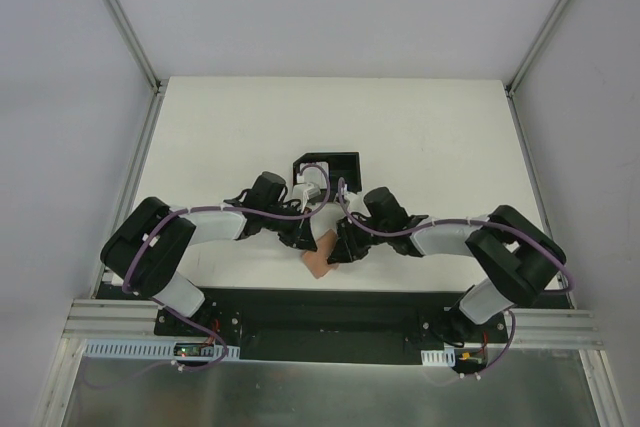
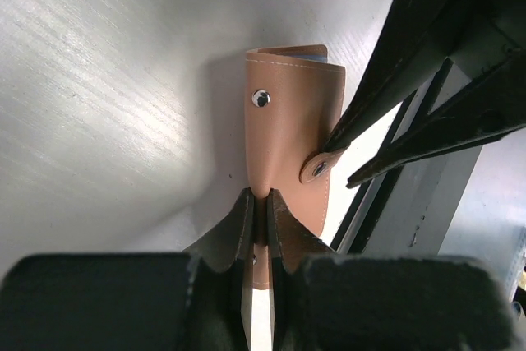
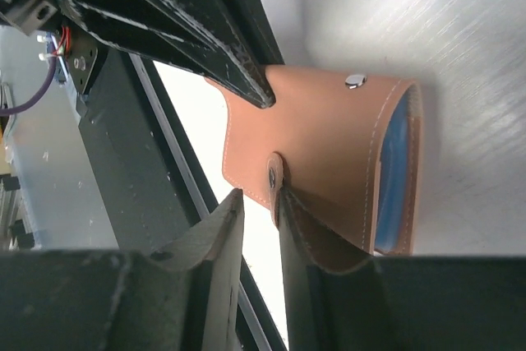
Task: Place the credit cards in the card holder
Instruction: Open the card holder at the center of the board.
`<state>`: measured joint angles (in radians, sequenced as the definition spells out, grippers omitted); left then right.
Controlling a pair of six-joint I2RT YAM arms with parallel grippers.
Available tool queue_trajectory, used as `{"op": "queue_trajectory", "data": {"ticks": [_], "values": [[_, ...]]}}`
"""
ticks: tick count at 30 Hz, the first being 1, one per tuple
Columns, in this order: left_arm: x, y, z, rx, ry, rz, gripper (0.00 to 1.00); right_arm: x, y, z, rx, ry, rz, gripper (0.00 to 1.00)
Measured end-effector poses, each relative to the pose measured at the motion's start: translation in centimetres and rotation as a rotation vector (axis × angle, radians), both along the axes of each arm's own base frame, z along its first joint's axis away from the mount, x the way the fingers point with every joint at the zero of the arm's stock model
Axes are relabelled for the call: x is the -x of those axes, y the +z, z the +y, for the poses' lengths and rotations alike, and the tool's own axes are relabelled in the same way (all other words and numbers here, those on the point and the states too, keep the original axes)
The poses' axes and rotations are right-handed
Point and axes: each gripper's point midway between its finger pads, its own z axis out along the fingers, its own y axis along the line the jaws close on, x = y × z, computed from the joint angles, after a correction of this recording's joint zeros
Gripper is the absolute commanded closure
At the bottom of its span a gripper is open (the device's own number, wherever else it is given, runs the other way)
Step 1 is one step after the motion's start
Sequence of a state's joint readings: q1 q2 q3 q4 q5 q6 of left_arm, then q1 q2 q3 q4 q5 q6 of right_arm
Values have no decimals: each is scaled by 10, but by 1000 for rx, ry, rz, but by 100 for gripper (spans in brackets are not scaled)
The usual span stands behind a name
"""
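Observation:
The tan leather card holder (image 1: 318, 261) lies folded near the table's front edge, between both grippers. My left gripper (image 2: 261, 200) is shut on the card holder (image 2: 289, 121) at its lower edge, where the leather is pinched between the fingertips. My right gripper (image 3: 260, 195) stands open with a narrow gap. The card holder's snap tab (image 3: 274, 177) rests against the tip of its right finger, and bare table shows in the gap. A blue credit card (image 3: 393, 172) sits inside the card holder (image 3: 320, 137), visible at its open end. The left gripper's fingers (image 3: 238, 63) reach in from above.
A black open-sided box (image 1: 338, 161) with a white item (image 1: 311, 180) in it stands just behind the grippers. The black base rail (image 1: 320, 309) runs along the table's near edge, close to the card holder. The right gripper's fingers (image 2: 394, 71) cross the left wrist view.

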<state>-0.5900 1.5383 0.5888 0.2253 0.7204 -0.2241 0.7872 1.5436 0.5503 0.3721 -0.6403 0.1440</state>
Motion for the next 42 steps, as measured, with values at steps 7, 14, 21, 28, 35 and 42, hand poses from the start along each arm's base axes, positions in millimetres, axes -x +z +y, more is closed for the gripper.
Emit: {"op": "queue_trajectory", "data": {"ticks": [7, 14, 21, 28, 35, 42], "values": [[-1, -2, 1, -14, 23, 16, 100, 5, -7, 3, 5, 38, 42, 94], [-5, -5, 3, -43, 81, 41, 100, 4, -8, 4, 4, 48, 11, 99], [-14, -14, 6, -95, 198, 85, 100, 28, 1, 9, -48, 164, -13, 99], [-16, -13, 8, -95, 243, 89, 100, 39, -1, -1, -34, 152, -26, 61], [-11, -11, 26, -72, 372, 19, 100, 19, 4, -24, 25, -110, -40, 45], [-1, -4, 20, -65, 445, -42, 100, -8, 9, -33, 53, -376, 9, 35]]}}
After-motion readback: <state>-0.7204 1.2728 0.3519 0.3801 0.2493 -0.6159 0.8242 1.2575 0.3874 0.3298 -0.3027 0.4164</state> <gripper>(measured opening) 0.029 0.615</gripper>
